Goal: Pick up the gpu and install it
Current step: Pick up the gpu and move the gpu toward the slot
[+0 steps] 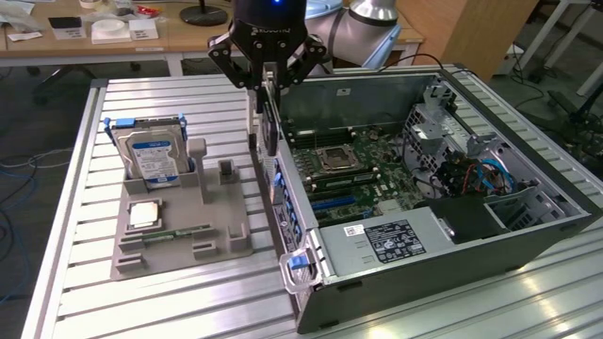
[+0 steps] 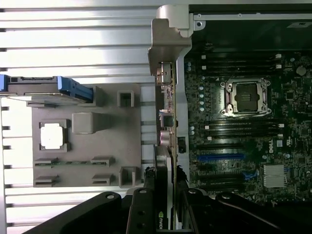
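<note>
My gripper is shut on the gpu, a thin black card that hangs upright and edge-on below the fingers. It hovers over the near side wall of the open computer case, between the grey holder and the motherboard. In the wrist view the gpu runs away from my gripper, with its silver end bracket at the far end. The black fingers press on both faces of the card. It lies alongside the motherboard, off to the side of the blue slot.
A grey holder on the slatted table carries a silver hard drive with a blue-white label, a square processor chip and a slim green memory stick. Inside the case are the processor socket, a drive cage and cables.
</note>
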Tool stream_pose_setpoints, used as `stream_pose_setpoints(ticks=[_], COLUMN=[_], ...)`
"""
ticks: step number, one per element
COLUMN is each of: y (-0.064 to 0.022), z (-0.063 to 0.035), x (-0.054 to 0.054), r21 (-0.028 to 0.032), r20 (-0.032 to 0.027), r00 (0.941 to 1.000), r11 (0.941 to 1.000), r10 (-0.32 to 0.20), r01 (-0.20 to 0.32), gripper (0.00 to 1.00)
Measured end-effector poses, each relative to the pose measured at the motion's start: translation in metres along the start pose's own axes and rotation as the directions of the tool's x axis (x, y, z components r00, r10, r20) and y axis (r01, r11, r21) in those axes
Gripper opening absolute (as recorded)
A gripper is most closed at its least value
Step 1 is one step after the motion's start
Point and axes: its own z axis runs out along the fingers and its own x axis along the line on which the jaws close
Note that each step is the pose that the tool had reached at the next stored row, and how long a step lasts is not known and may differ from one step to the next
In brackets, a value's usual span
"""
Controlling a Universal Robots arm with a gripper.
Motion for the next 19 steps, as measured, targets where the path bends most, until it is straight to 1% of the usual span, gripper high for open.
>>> stream_pose_setpoints(ticks=[2,19], y=[0.0002,0.0009], z=[0.0001,0.0004], x=[-0.004,-0.015], r21=[0.0,0.0], r20=[0.0,0.0], r00=[1.0,1.0], r11=[1.0,1.0], r10=[0.0,0.0], r01=[0.0,0.0], gripper=[0.27,0.27])
